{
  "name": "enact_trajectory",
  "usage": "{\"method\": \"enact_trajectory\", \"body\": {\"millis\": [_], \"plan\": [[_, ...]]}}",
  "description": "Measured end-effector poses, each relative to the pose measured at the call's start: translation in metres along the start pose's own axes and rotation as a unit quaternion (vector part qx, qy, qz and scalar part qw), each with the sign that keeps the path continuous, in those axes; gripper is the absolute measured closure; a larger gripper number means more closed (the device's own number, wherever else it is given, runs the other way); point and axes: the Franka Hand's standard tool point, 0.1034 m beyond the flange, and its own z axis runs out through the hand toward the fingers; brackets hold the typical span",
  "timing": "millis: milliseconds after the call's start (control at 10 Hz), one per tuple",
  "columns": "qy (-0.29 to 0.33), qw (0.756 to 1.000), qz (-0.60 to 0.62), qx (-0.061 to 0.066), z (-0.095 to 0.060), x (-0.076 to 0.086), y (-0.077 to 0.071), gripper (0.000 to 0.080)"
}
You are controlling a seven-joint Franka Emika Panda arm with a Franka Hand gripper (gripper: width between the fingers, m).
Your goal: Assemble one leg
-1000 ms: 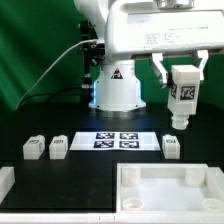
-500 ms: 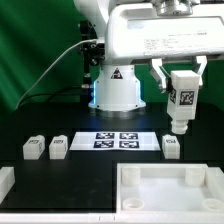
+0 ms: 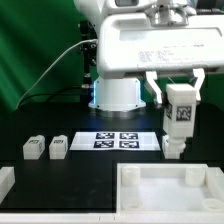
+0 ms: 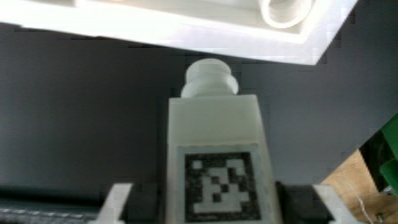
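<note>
This is a robotics lab. A green backdrop fills the upper left behind a black table. The marker board lies at centre.

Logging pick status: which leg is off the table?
The leg in the claw, at the exterior view's right, held upright in the air. Three other legs beside the marker board sit on the table.

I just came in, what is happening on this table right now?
The Panda arm's gripper is shut on one leg, holding it upright with its peg down, close to the large white base. It is not yet set into the base. Three other legs rest on the table beside the marker board.
</note>
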Motion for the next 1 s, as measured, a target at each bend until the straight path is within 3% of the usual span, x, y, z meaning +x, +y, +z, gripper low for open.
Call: {"method": "enact_trajectory", "body": {"millis": [200,400,500,700,1000], "plan": [[-0.014,1.000,-0.003,0.014,0.023,-0.020,-0.026,0.0506],[-0.018,1.000,-0.007,0.017,0.035,-0.030,-0.034,0.0506],[-0.019,1.000,-0.006,0.018,0.039,-0.030,-0.034,0.0506],[-0.011,1.000,-0.003,0.019,0.046,-0.012,-0.032,0.0506],[-0.015,1.000,0.000,0.022,0.064,-0.013,-0.033,0.0506]]}}
